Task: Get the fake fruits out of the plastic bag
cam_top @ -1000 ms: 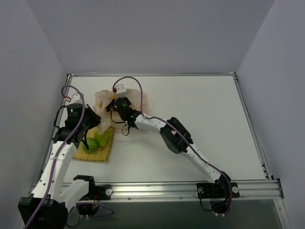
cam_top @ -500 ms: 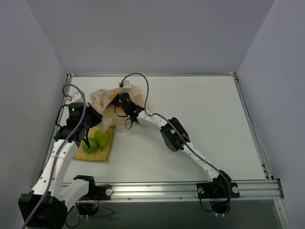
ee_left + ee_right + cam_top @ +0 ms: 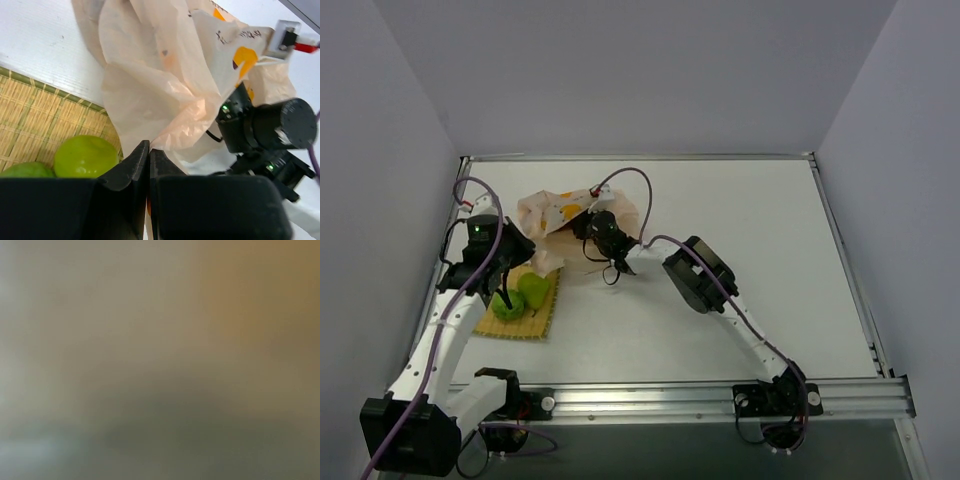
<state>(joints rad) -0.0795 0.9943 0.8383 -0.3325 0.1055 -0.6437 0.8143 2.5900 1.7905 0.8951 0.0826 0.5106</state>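
The plastic bag point(image 3: 552, 213), peach with yellow banana prints, lies crumpled at the back left. My left gripper point(image 3: 148, 150) is shut on a fold of its lower edge, and in the top view it point(image 3: 518, 272) sits just above the mat. A round green fruit point(image 3: 507, 305) and a yellow-green pear-like fruit point(image 3: 533, 290) rest on the mat; the pear-like one point(image 3: 85, 156) shows left of my jaws. My right gripper's fingers are buried in the bag's mouth, and only the wrist point(image 3: 605, 230) shows. The right wrist view is a blur of plastic. No grapes show.
The yellow woven mat point(image 3: 538, 322) lies at the front left by the left wall. The right arm's elbow point(image 3: 698, 275) hangs over mid-table. A metal rail point(image 3: 670, 395) runs along the near edge, and walls close in on both sides.
My right wrist has moved right and back toward the front, and its jaws have closed. The bag has been pulled slightly to the right and reshaped. My left gripper has kept its hold.
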